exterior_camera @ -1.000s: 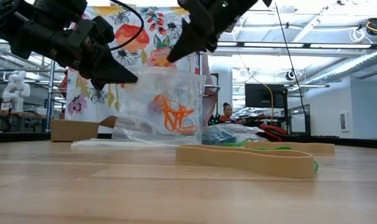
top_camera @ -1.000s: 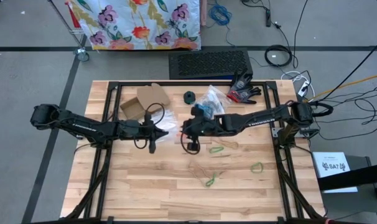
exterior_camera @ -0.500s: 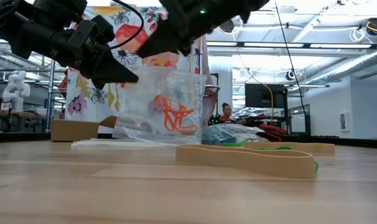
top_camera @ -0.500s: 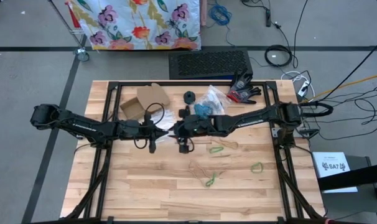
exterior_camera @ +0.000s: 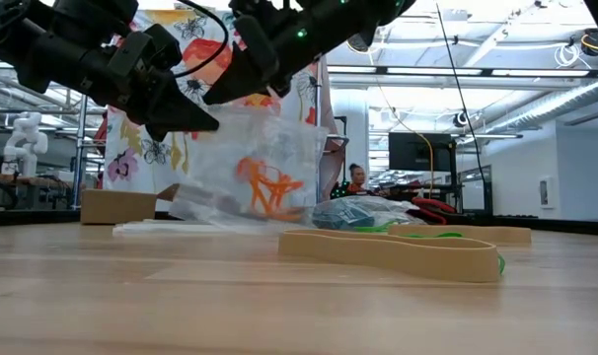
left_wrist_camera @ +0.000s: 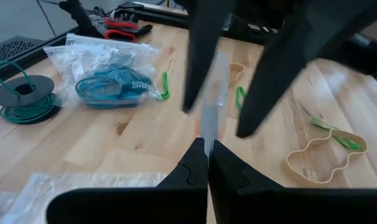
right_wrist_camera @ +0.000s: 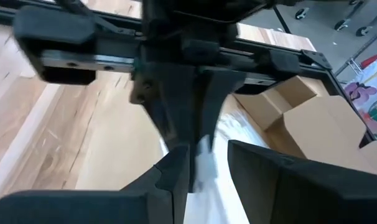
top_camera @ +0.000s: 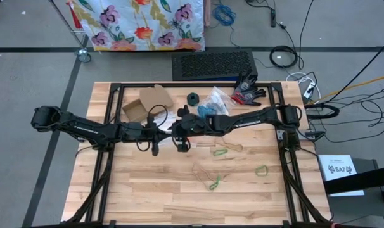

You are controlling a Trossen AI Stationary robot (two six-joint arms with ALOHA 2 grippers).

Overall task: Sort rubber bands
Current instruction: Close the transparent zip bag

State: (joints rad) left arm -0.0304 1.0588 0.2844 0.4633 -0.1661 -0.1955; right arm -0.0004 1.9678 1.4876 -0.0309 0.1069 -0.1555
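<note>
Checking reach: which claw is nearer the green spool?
Right. The right claw sits a short way in front of the spool, by the clear bag. The left claw is beside it, slightly farther left.

Cardboard box (top_camera: 147,101) at my eleven o'clock, green wire spool (top_camera: 192,99) at twelve, red-black gloves (top_camera: 248,92) at two, floral cloth (top_camera: 141,24) beyond my table (top_camera: 147,196).
</note>
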